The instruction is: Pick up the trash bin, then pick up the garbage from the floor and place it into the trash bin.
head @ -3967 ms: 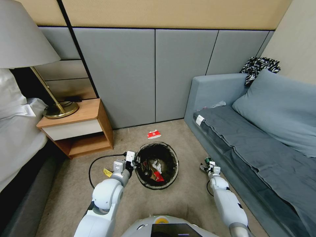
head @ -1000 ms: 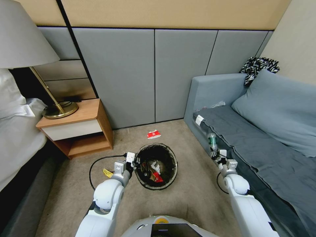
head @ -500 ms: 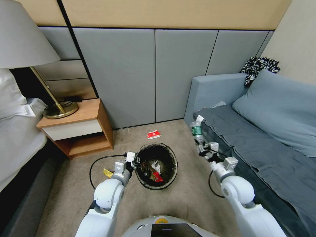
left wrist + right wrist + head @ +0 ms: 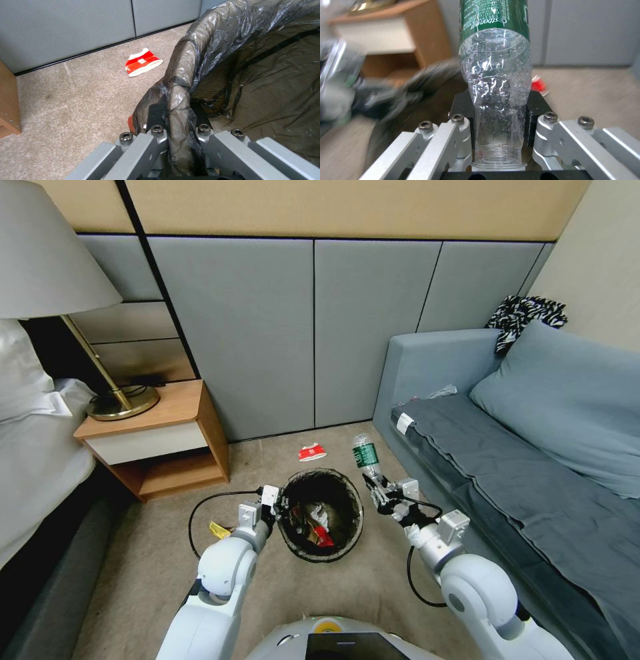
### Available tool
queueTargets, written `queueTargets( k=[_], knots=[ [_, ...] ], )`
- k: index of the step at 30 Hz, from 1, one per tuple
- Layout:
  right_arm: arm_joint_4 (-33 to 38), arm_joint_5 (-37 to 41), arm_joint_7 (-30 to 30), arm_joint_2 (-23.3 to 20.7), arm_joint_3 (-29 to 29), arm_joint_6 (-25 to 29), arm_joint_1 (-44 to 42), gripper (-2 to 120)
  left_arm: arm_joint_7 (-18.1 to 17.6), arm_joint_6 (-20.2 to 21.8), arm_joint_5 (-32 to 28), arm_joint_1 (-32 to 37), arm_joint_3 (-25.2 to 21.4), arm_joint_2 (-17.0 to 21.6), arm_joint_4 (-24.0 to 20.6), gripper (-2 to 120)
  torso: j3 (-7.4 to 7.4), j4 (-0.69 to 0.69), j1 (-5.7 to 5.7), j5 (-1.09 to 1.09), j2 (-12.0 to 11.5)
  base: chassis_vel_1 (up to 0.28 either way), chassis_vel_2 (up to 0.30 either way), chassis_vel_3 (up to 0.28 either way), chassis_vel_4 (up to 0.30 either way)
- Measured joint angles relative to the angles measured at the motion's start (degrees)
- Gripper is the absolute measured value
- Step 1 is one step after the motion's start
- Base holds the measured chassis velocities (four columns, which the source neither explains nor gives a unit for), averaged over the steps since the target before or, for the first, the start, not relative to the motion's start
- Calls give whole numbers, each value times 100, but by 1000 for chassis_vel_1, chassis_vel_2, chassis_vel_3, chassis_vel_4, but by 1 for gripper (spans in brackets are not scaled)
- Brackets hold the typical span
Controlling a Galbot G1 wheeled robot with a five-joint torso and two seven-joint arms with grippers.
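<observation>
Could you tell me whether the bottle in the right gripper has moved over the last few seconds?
Yes. The bottle has risen from the floor and swung away from the sofa toward the trash bin.

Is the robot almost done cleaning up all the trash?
Partly. The left gripper is clamped on the trash bin rim, and wrappers already lie inside. The right gripper holds a plastic bottle beside the bin, not in it yet. A red-and-white wrapper and a yellow scrap remain on the carpet.
</observation>
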Motion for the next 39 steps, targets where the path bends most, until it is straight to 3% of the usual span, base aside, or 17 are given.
queueTargets(
  k=[18, 28, 31, 33, 35, 38, 39],
  knots=[
    [-506, -130, 269, 121, -915, 19, 407, 25, -12, 12, 36, 23, 10, -48, -40, 1, 0, 0, 0, 0, 0, 0, 0, 0, 0],
    [-591, -220, 295, 236, -1028, -5, 519, 25, -11, 11, 39, 30, 28, -74, -41, 1, 1, 0, 0, 0, 0, 0, 0, 0, 0],
    [-591, -227, 316, 253, -1046, -30, 540, 38, -10, 10, 50, 39, 35, -91, -43, 1, 1, 0, 0, 0, 0, 0, 0, 0, 0],
    [-591, -229, 319, 254, -1048, -32, 543, 40, -10, 10, 52, 39, 38, -94, -43, 1, 1, 0, 0, 0, 0, 0, 0, 0, 0],
    [-603, -265, 341, 261, -1069, -37, 552, 53, -8, 9, 73, 39, 59, -125, -43, 1, 0, 0, 0, 0, 0, 0, 0, 0, 0],
    [-604, -293, 341, 261, -1073, -37, 555, 57, -8, 9, 82, 40, 67, -136, -43, 1, 1, 0, 0, 0, 0, 0, 0, 0, 0],
    [-604, -314, 341, 258, -1075, -37, 559, 68, -7, 6, 94, 42, 73, -146, -41, 1, 0, 0, 0, 0, 0, 0, 0, 0, 0]
  ],
)
